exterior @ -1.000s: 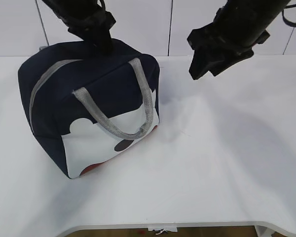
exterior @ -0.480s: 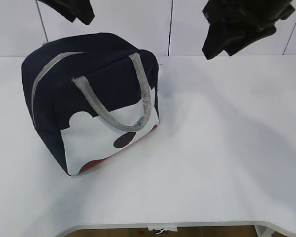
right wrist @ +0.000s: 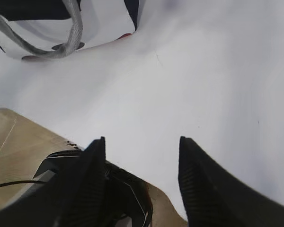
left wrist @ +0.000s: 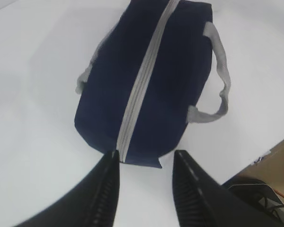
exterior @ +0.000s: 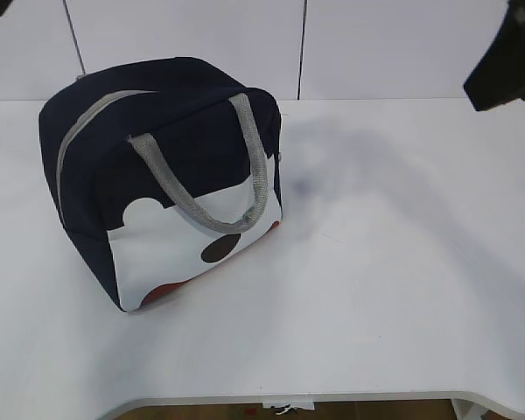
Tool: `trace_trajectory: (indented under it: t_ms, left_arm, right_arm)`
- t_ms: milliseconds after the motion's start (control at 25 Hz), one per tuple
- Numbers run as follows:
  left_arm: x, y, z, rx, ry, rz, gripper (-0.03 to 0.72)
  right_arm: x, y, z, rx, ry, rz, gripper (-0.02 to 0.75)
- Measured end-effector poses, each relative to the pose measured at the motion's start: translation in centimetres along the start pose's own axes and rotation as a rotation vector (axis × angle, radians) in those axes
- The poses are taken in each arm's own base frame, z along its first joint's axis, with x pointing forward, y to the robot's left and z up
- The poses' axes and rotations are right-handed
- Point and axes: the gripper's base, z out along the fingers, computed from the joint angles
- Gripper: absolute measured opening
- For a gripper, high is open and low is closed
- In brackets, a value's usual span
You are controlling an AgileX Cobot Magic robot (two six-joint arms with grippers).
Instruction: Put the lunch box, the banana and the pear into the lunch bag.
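On the table's left half, toward the far edge: lunch bag (exterior: 162, 188) is sitting upright, zipped shut as far as the views are showing.
Zipper: grey zipper (left wrist: 143, 80) is running closed along the bag's top, end to end, seen from the left wrist cam.
Handles: grey handle (exterior: 212, 179) is drooping over the front w/ the white panel (exterior: 179, 249) and its dark + red dots; 2nd handle is hanging on the other side.
Left gripper (left wrist: 146, 189): hanging high above the bag, fingers spread apart, nothing btwn them.
Right gripper (right wrist: 142, 175): hovering over bare table (exterior: 402, 262) to the right of the bag, near the front edge, fingers parted, holding nothing.
Exterior cam: only a black bit of the right arm (exterior: 510, 66) is showing at the top right corner, and a smaller bit of the left arm at the top left.
Lunch box, banana, pear: can't tell where, none showing.
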Motion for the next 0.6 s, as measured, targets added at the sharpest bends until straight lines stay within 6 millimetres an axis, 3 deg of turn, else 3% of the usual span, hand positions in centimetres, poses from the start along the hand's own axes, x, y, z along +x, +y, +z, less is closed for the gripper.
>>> trace_trajectory:
  t_ms: [40, 80, 200, 280, 320, 440, 480, 520, 600]
  left_arm:
    - [0.3, 0.0, 0.5, 0.002, 0.018, -0.002, 0.285]
    - [1.9, -0.5, -2.2, -0.005, -0.028, 0.004, 0.283]
    - [5.1, -1.1, -4.2, -0.007, -0.042, 0.006, 0.281]
    - [5.1, -1.1, -4.2, -0.007, -0.042, 0.006, 0.281]
    - [8.7, -1.6, -6.0, -0.027, -0.065, 0.014, 0.278]
    - [9.1, -1.5, -5.1, -0.028, -0.03, 0.012, 0.277]
    - [12.2, -2.1, -7.7, -0.042, -0.106, 0.021, 0.276]
    - [14.0, -2.4, -8.6, -0.049, -0.135, 0.025, 0.276]
    - [15.7, -2.7, -9.4, -0.055, -0.169, 0.028, 0.276]
  right_arm:
    - [0.7, 0.1, -0.4, 0.0, -0.005, -0.001, 0.395]
    - [1.4, 0.2, -0.8, 0.001, -0.008, -0.001, 0.395]
    - [3.6, 0.6, -1.8, 0.002, -0.021, -0.003, 0.395]
    - [5.1, 0.8, -2.6, 0.001, -0.035, -0.003, 0.395]
    - [5.8, 0.9, -2.9, 0.002, -0.044, -0.005, 0.395]
    - [8.1, 1.4, -4.4, 0.005, -0.088, -0.012, 0.395]
    - [8.9, 1.5, -5.0, 0.007, -0.109, -0.015, 0.395]
    - [9.7, 1.7, -5.5, 0.009, -0.13, -0.018, 0.395]
    - [11.6, 2.0, -6.7, 0.012, -0.181, -0.025, 0.395]
